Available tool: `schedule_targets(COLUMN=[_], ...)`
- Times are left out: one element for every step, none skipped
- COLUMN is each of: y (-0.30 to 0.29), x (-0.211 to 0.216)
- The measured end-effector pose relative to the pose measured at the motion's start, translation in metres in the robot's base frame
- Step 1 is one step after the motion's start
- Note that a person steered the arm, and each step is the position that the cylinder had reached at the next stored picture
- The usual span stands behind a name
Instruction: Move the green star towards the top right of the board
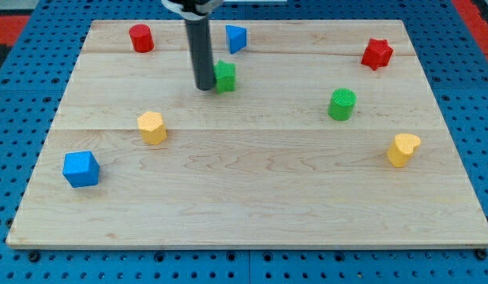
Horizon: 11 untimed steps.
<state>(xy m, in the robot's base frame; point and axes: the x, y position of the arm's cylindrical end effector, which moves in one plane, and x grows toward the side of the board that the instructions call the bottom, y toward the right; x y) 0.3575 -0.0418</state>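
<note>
The green star [226, 76] lies in the upper middle of the wooden board [252, 197], partly hidden by my rod on its left side. My tip [205, 87] rests on the board right against the star's left edge. The rod rises straight to the view's top. The board's top right corner holds a red star [377, 53].
A blue triangle [236, 38] sits just above the green star. A red cylinder [141, 38] is at the top left. A green cylinder [342, 104] is right of centre. A yellow block [152, 127], a blue cube [80, 169] and a yellow heart-like block [402, 149] lie lower down.
</note>
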Motion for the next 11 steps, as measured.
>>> schedule_targets(y=[0.062, 0.100, 0.077, 0.035, -0.007, 0.023, 0.044, 0.029, 0.044, 0.108, 0.138], x=[-0.006, -0.036, -0.031, -0.012, -0.015, -0.018, -0.030, -0.055, -0.062, -0.062, -0.070])
